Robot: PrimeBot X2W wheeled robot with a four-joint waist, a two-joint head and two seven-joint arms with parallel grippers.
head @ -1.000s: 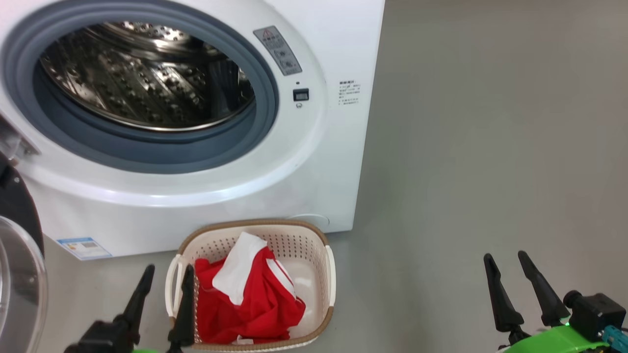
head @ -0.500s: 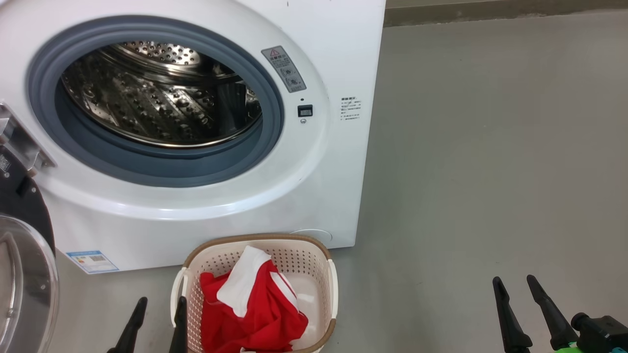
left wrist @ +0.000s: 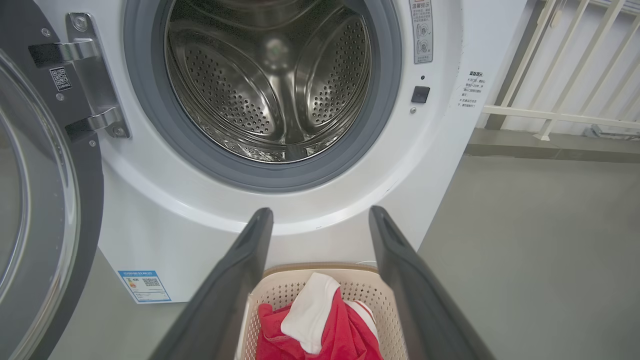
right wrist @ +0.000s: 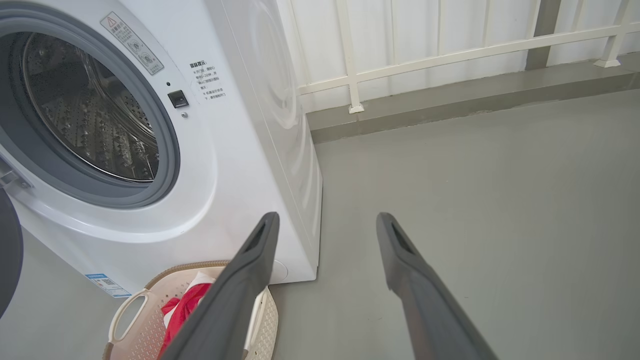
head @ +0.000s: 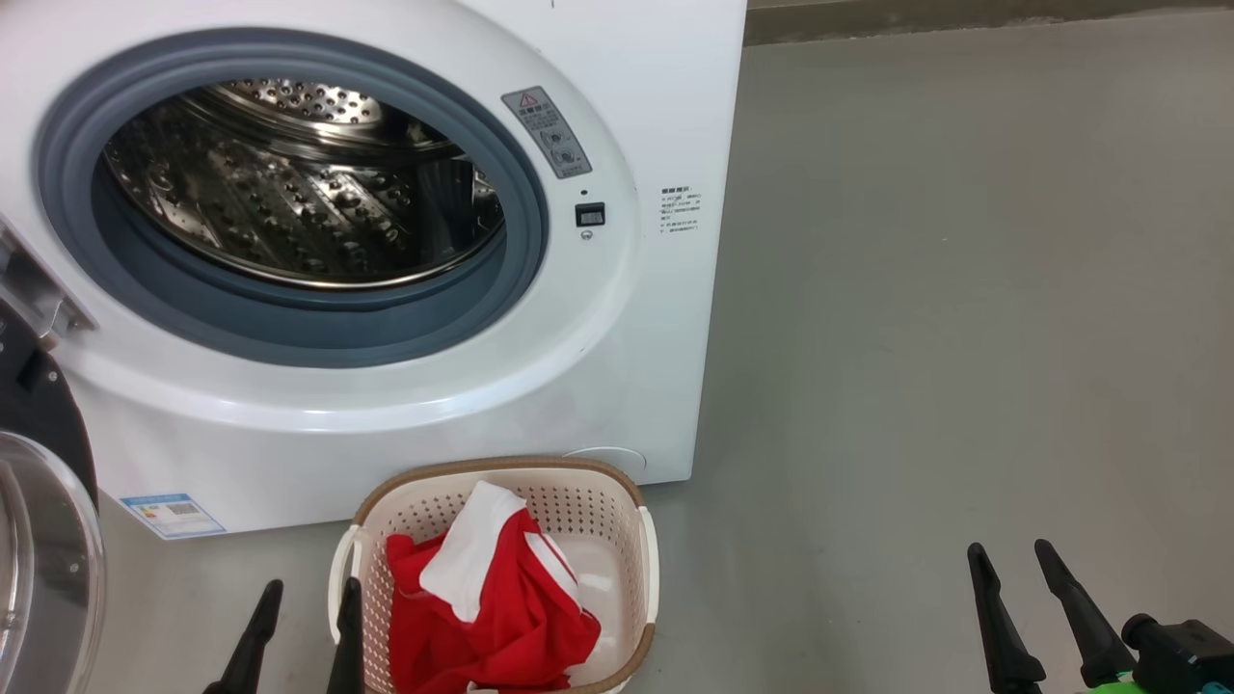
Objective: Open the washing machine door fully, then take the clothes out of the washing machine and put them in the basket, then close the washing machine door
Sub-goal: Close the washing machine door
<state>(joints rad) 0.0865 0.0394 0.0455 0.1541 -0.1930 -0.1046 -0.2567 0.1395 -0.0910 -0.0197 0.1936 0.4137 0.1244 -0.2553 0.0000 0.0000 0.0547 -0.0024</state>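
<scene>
The washing machine door (left wrist: 50, 210), a glossy black ring around bulging clear glass, stands swung wide at the left of the washing machine (head: 617, 318), hung on a metal hinge (left wrist: 92, 85) beside the grey-ringed opening. It looks rigid and fairly weighty, and likely to turn freely on that hinge. The polished ring and glass would probably slip under a pinch, so a push on the ring's free edge, away from the hinge, seems a better hold than a grasp. The drum (head: 289, 183) behind shows bare steel. Just in front of the machine, on the floor (head: 916, 337), the basket (head: 598, 511) holds the clothes (head: 492, 617), a soft red heap with white trim. The left gripper (head: 310, 588) hovers above and short of the basket, jaws spread and carrying nothing. The right gripper (head: 1009, 546) hangs well apart to the right over the floor, jaws likewise spread and unladen. Closing the door appears to be what remains.
</scene>
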